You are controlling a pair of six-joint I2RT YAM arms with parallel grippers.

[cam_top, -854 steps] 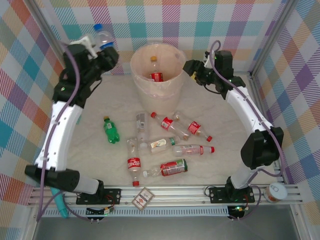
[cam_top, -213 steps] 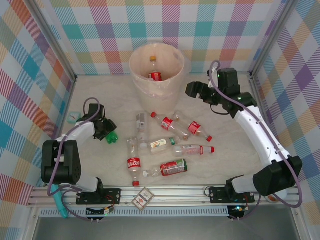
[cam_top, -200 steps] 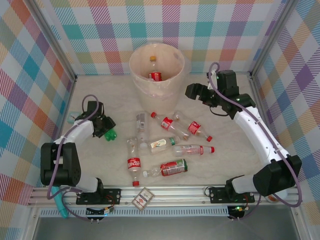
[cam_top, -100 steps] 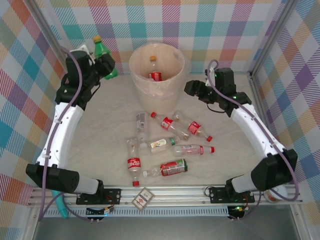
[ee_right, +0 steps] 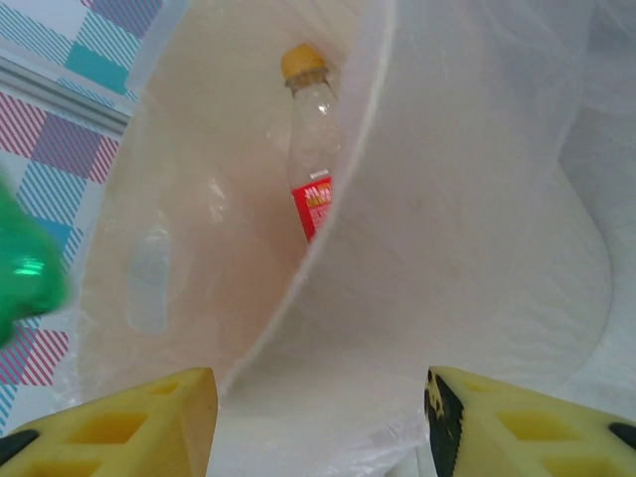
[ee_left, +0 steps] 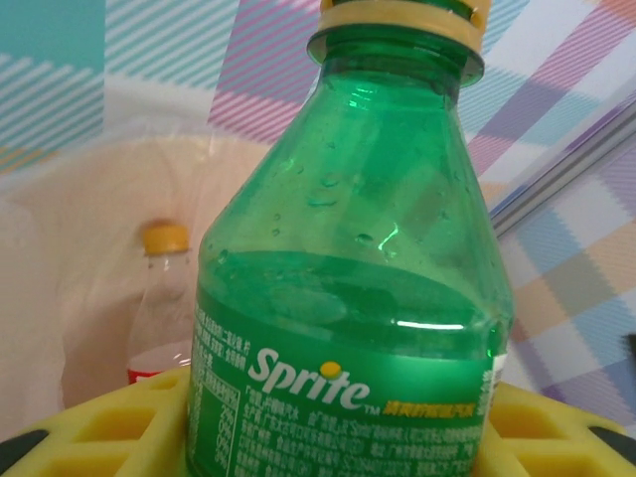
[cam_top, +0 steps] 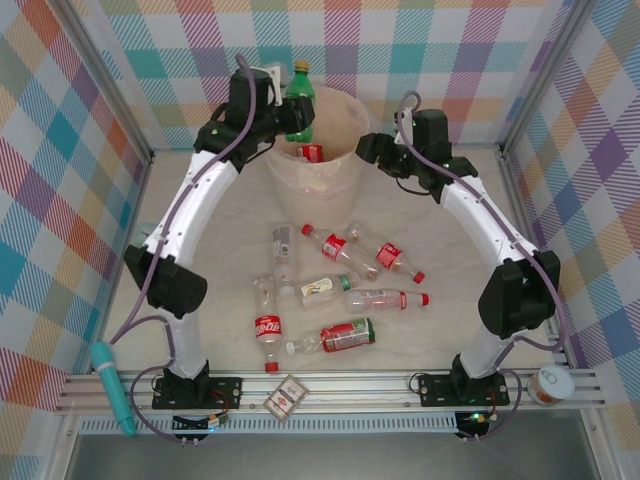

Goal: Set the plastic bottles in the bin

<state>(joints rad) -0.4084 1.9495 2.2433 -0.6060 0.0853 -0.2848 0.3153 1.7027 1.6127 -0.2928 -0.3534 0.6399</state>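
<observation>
A: Where is the green bottle (ee_left: 348, 298) now?
B: The left claw (cam_top: 290, 118) is closed on its lower body and holds it upright, over the far left part of the rim of the bin (cam_top: 330, 182). I judge that it is not fully above the opening.
A: So what can go wrong?
B: If the claw lets go here, the bottle can hit the rim and bounce outside, down to the counter (cam_top: 225, 320) or behind the bin. The plastic also looks smooth and thin, so it can slip or turn in the grip before the arm reaches the middle.
A: And the right claw (ee_right: 320, 417)?
B: It holds nothing. Its fingers are apart, with the right rim of the bin and the liner (ee_right: 497, 119) between them. If it closes and pulls, it can drag the liner or tip the bin, and the bottle with a red label (ee_right: 313, 204) inside can roll out. The two claws are near each other at the bin, so they can also knock together.
A: And the rest?
B: The other bottles (cam_top: 347, 335) lie on the counter in front of the bin
</observation>
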